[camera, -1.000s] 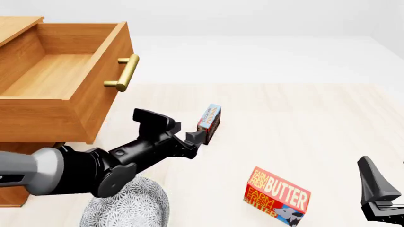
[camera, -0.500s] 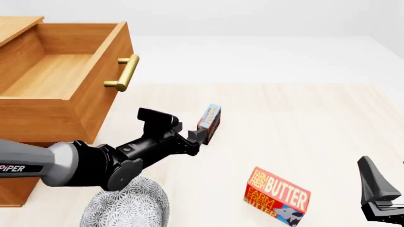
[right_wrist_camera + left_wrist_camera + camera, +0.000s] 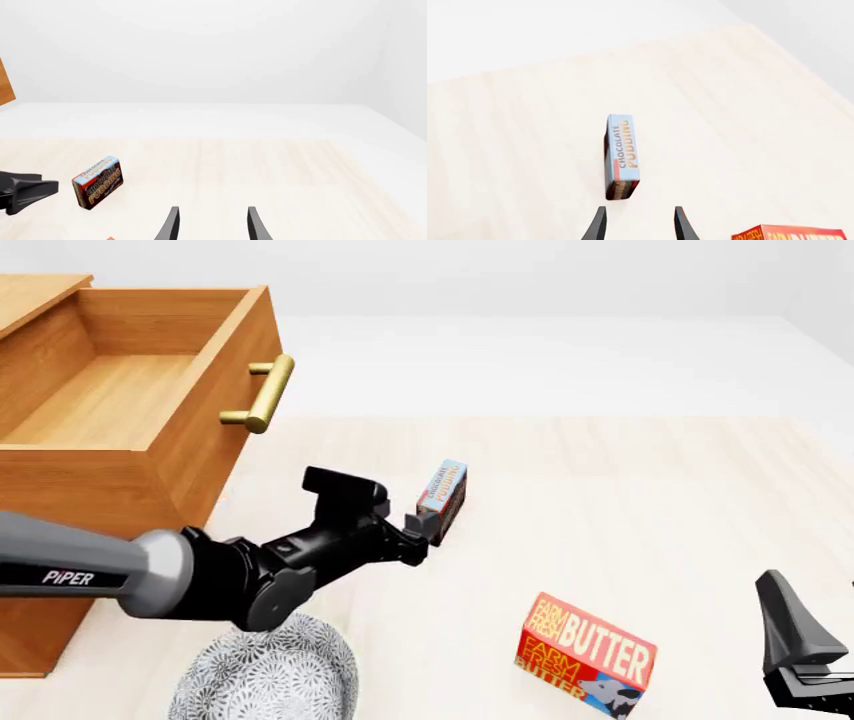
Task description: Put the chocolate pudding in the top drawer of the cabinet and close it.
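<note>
I've got my left hand [image 3: 416, 527] open and low, lined up because the chocolate pudding [image 3: 443, 498] stands on edge on the bench [image 3: 641, 500] just ahead of my fingertips, top drawer [image 3: 127, 405] open, right hand [image 3: 211, 225] parked open.

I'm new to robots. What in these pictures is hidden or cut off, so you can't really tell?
- Cabinet: front view's left edge cuts it off; the left arm hides its lower part, so no lower drawer shows.
- Patterned round object: cut by the bottom edge, partly under the arm; unidentifiable.
- Butter box: only a corner shows in the left wrist view.
- Right tool: the front view shows just a dark piece at the corner.
- Left tool: only fingertips show, short of the chocolate pudding.
</note>
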